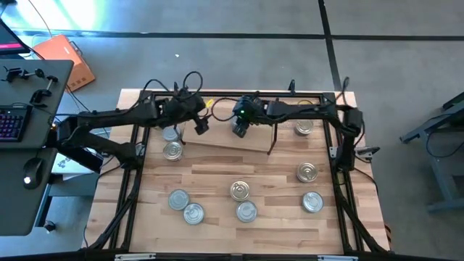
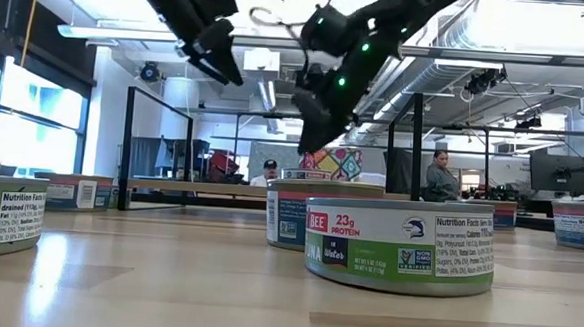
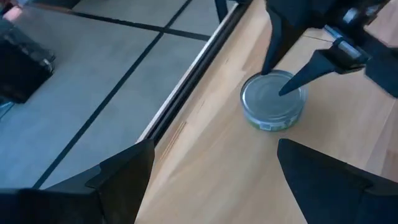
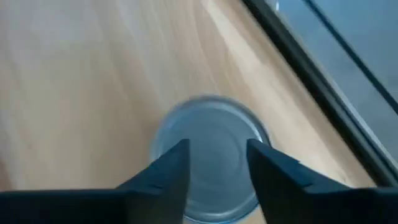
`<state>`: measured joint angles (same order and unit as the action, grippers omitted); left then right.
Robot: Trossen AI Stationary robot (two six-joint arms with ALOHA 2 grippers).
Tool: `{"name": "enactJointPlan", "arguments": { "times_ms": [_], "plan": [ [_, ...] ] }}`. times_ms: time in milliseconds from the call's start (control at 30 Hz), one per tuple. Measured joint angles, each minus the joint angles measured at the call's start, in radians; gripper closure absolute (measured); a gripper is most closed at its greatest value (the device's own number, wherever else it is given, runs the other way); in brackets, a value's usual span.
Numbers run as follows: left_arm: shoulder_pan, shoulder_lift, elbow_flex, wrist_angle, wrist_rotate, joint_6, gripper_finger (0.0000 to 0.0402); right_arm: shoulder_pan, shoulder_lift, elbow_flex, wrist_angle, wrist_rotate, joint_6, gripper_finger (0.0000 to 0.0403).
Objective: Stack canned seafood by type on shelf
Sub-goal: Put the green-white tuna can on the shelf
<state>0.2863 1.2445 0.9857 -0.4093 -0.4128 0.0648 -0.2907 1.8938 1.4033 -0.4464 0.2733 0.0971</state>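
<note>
As seen from overhead, working over the shelf (image 1: pixel 225 143), at the back of the tabletop (image 1: pixel 217 177). Left gripper (image 1: pixel 201 125) at the shelf's left end, raised clear of the board, fingers (image 3: pixel 118 180) spread wide and holding nothing. Right gripper (image 1: pixel 241 130) just beyond the shelf's middle, pointing down over one silver-topped tin (image 4: pixel 211 149), fingers (image 4: pixel 161 174) parted narrowly, less than the lid's width, with nothing clamped between them. From the left wrist, that same tin standing upright on light wood close to a black frame rail, fingertips at its lid; cannot tell whether touching. From table height, both grippers well above the board.

Remaining canned seafood off the shelf, lying flat, lids up:
- two tins (image 1: pixel 172 151) just beside the shelf's left end, one behind the other
- one tin (image 1: pixel 304 128) past the shelf's right upright
- one tin (image 1: pixel 307 172) and another (image 1: pixel 312 201) forward and right of the shelf
- a pair (image 1: pixel 241 190) straight in front of the shelf
- a pair (image 1: pixel 178 199) forward and left of the shelf, nearly touching each other

Green-and-white tuna label (image 2: pixel 398 251) readable from table height.
</note>
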Motion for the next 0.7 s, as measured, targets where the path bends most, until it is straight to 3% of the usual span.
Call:
{"name": "enactJointPlan", "arguments": {
  "times_ms": [267,700],
  "plan": [
    [-0.002,-0.085,-0.172,0.115,-0.004,-0.065,0.0067,-0.009,0.06,0.051,-0.127,0.007,0.02,0.033],
    [-0.007,-0.104,-0.282,0.241,-0.003,-0.099,0.0067,-0.013,0.021,0.05,-0.377,0.065,0.108,0.0339]
  ]
}}
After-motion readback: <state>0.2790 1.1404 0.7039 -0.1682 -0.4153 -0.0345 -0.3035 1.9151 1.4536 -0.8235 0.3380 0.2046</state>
